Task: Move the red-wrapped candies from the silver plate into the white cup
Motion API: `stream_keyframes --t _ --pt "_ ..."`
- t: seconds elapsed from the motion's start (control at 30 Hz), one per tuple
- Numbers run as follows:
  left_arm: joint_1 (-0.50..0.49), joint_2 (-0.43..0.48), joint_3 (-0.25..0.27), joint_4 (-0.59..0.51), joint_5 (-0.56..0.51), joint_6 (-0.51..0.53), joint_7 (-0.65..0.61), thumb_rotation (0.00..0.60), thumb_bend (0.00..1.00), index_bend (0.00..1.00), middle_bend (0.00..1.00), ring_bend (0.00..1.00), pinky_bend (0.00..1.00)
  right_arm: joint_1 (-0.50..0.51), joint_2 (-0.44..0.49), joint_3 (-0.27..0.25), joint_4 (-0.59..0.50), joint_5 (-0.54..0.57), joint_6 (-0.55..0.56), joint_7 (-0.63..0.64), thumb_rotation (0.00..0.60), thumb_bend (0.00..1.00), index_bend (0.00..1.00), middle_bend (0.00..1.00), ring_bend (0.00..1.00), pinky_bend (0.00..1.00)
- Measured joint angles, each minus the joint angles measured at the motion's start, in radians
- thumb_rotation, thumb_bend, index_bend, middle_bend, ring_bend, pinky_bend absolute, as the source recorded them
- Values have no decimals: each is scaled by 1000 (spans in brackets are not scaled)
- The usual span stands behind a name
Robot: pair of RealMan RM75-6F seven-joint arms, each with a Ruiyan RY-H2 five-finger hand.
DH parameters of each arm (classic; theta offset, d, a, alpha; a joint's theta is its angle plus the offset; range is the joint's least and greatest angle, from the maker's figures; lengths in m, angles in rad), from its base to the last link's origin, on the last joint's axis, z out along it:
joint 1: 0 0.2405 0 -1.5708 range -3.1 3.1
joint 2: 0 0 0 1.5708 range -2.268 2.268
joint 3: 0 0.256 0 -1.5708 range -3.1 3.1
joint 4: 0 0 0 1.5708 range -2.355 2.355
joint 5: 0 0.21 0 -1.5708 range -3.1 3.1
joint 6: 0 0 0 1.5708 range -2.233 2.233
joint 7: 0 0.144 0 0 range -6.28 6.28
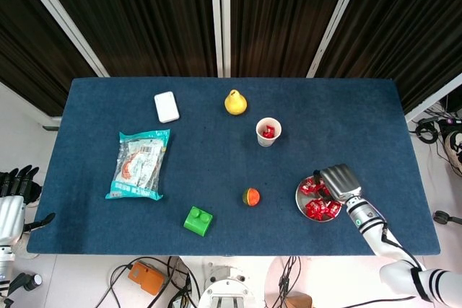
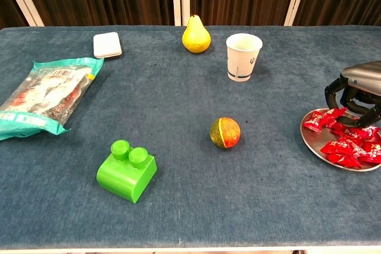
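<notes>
Evidently one red-wrapped candy (image 1: pixel 268 132) lies in the white paper cup (image 1: pixel 268 132); most red-wrapped candies (image 2: pixel 345 141) remain on the round silver plate (image 2: pixel 309 141). Right hand (image 2: pixel 357 90) hovers above them, fingers curled downward; any hold cannot be told.

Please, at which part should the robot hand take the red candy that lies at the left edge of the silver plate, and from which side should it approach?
Pinch the red-wrapped candy across its plump middle, coming from above. It lies flat at the left rim of the round silver plate, a little apart from the pile, so fingers probably fit on both sides. The right robot hand hovers just to the right of it, fingers curled downward.
</notes>
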Motion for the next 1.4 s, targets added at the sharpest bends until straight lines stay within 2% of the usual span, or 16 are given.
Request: stream_keyframes --t 0.2,0.4,0.63,0.83,1.03,1.17,1.23,1.4 --pt "-3 1 -1 2 4 -1 -1 600 0 82 55 0 0 -10 25 19 -28 -25 49 22 600 731 779 908 1000 1000" --pt "-9 6 -5 -6 10 0 4 600 0 82 55 0 0 16 48 101 -51 -20 74 44 600 731 781 908 1000 1000" --pt "-12 8 -3 -15 7 -8 13 600 0 82 55 0 0 141 12 231 2 95 -11 29 600 731 783 908 1000 1000" --pt "-11 13 -4 -24 1 -8 23 600 0 82 55 0 0 273 -83 291 132 240 -112 -53 600 731 780 908 1000 1000" --pt "-6 15 -1 -27 -7 -11 27 600 0 82 55 0 0 381 -183 308 254 363 -189 -138 600 730 766 908 1000 1000" --pt "-6 14 -1 -25 -9 -14 27 600 0 82 55 0 0 418 -224 308 301 398 -206 -160 600 727 741 908 1000 1000" --pt "-7 13 -1 -23 -10 -15 25 600 0 82 55 0 0 431 -236 303 314 404 -208 -169 600 692 714 908 1000 1000" --pt "-7 10 -1 -18 -12 -18 22 600 0 82 55 0 0 440 -242 293 323 417 -203 -178 600 494 644 909 1000 1000"
